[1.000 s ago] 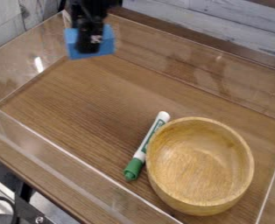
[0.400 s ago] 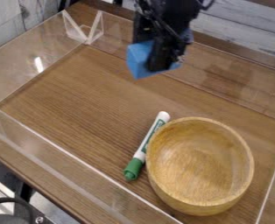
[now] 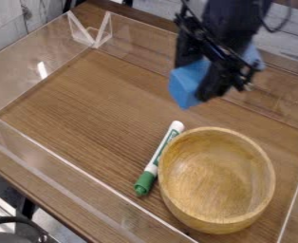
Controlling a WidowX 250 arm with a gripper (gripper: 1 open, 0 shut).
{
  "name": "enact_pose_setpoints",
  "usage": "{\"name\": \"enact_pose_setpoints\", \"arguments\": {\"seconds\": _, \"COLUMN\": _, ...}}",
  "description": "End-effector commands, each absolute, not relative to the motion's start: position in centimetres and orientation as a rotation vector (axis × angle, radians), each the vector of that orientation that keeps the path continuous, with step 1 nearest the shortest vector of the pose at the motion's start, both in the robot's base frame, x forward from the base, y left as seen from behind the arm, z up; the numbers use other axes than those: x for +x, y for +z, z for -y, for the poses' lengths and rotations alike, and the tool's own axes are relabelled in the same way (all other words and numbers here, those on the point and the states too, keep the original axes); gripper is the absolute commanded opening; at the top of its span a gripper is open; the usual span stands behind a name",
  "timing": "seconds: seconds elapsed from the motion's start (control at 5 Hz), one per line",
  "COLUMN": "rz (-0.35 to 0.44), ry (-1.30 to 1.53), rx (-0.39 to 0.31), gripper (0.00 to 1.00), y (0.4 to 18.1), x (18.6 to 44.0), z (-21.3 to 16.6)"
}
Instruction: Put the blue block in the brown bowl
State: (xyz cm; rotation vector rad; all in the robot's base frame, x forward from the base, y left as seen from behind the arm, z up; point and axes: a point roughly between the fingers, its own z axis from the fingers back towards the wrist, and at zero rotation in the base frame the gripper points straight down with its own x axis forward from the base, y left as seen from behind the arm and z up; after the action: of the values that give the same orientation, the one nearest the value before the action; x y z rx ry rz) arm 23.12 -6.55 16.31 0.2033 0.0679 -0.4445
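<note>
Arm had the blue block [image 3: 186,85] up off the table [image 3: 82,109], over the middle of the work area, on the far side of the brown bowl [image 3: 216,180] and a bit left of it in view. Gripper [image 3: 190,68] was closed down on the block, fingers down along its sides, block slightly tilted. Block was not in the bowl and not touching it. Bowl sat at the near right, upright, open side up, bare wood showing inside. Green-and-white marker [image 3: 158,159] lay just left of the bowl, slanted, white end far, green cap end near. Dark arm [image 3: 240,28] came in from the far side and covered part of the far right of the table. Clear plastic-looking piece [image 3: 91,28] stood at the far left edge. Black cable [image 3: 19,224] curved through the near left corner.
</note>
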Motion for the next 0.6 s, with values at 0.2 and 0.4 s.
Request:
{"name": "enact_pose_setpoints", "arguments": {"seconds": 0.2, "rz": -0.003, "ry": -0.361, "rx": 0.194, "gripper": 0.0, "y": 16.5, "x": 21.1, "z": 10.1}}
{"name": "enact_pose_setpoints", "arguments": {"seconds": 0.4, "rz": 0.001, "ry": -0.343, "rx": 0.186, "gripper": 0.0, "y": 16.1, "x": 20.4, "z": 11.0}}
